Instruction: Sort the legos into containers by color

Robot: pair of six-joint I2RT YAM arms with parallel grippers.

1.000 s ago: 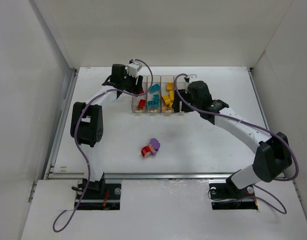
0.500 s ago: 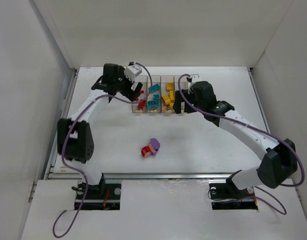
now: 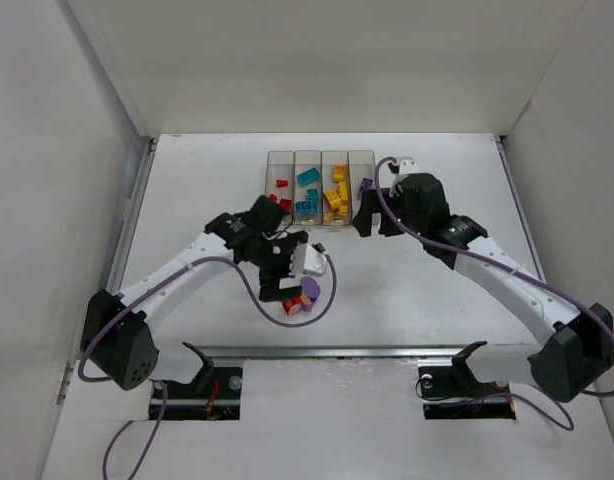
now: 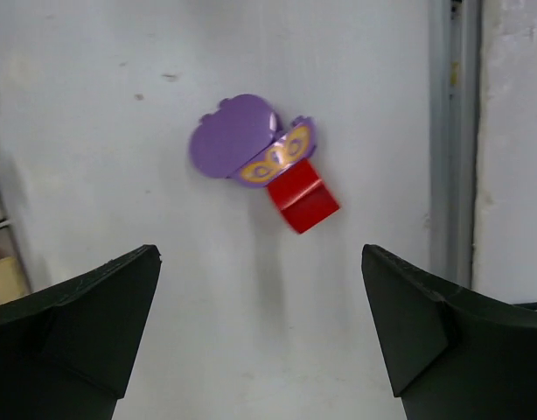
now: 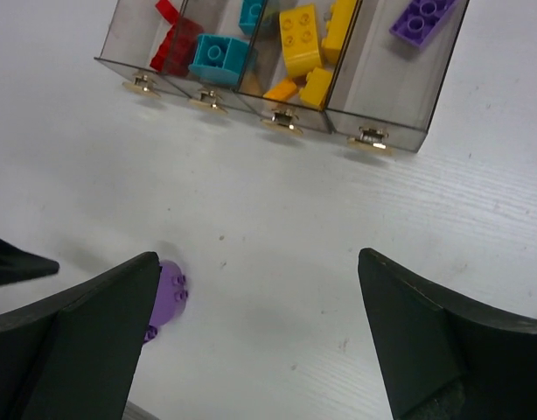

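A clump of legos lies near the table's front: a rounded purple piece (image 4: 233, 136) joined to a red brick (image 4: 303, 199), also visible from above as the clump (image 3: 303, 297). My left gripper (image 4: 260, 254) hovers just beside it, open and empty, shown overhead as the left gripper (image 3: 276, 288). The containers (image 3: 321, 153) sit in a row at the back, holding red (image 5: 177, 44), teal (image 5: 220, 57), yellow (image 5: 299, 39) and purple (image 5: 421, 17) bricks, one colour each. My right gripper (image 5: 258, 256) stands open and empty in front of the containers (image 5: 382, 105), seen from above as the right gripper (image 3: 368, 217).
White walls enclose the table on the left, back and right. A metal rail (image 3: 337, 351) runs along the near edge, just beyond the clump. The purple piece (image 5: 168, 293) shows beside my right gripper's left finger.
My left arm swung from the bins down to the clump and its jaws opened wide. My right gripper opened fully and shifted slightly beside the rightmost bin, where a purple brick now lies.
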